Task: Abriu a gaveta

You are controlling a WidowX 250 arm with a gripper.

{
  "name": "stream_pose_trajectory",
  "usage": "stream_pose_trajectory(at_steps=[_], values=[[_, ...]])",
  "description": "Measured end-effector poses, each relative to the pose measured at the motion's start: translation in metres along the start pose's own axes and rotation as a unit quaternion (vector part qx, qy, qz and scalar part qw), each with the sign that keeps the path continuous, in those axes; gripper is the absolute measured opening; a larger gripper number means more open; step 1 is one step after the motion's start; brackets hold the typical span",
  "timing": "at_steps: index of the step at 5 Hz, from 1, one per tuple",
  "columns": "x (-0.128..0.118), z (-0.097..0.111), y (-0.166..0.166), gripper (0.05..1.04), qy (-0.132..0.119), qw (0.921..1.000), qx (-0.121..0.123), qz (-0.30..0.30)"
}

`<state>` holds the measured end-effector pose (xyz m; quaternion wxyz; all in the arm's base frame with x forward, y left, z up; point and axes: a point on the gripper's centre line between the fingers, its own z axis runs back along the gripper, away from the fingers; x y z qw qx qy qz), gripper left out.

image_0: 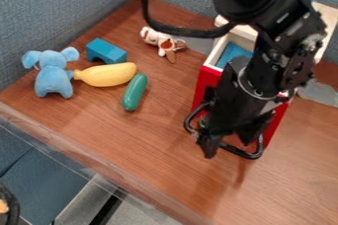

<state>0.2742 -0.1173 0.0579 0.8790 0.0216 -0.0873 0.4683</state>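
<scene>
At the black handle (245,154), my jaws (229,149) sat parted; red drawer (276,121), right side of the worktop (158,145), looked partly out. I judged a straight, level pull best, no twisting.

We counted two soft toys: one blue, big-eared animal (53,77) and one white-and-brown animal (160,40). Of toy food we had two pieces, one yellow, banana-like piece (109,74) and one green, cucumber-like piece (135,92). We found one blue block (104,51), one red-fronted drawer (206,82) and, on that drawer, one black handle (245,154). We saw two grey patches, one near the white-and-brown animal and one to the right of the drawer (320,93), all on one wooden tabletop (92,118).
</scene>
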Motion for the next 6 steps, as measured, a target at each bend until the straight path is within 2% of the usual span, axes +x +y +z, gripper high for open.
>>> stream_pose_trajectory(at_steps=[1,2,3,4,5,6], values=[[0.009,0.021,-0.007,1.007,-0.003,0.9994,-0.029,-0.019],[0.019,0.055,-0.014,1.001,0.006,0.9953,-0.067,-0.070],[0.035,0.091,-0.012,1.001,0.016,0.9770,-0.118,-0.177],[0.043,0.102,-0.004,1.001,0.040,0.9470,-0.105,-0.301],[0.045,0.097,0.004,1.001,0.052,0.9159,-0.071,-0.392],[0.049,0.094,0.010,1.001,0.040,0.9037,-0.059,-0.422]])
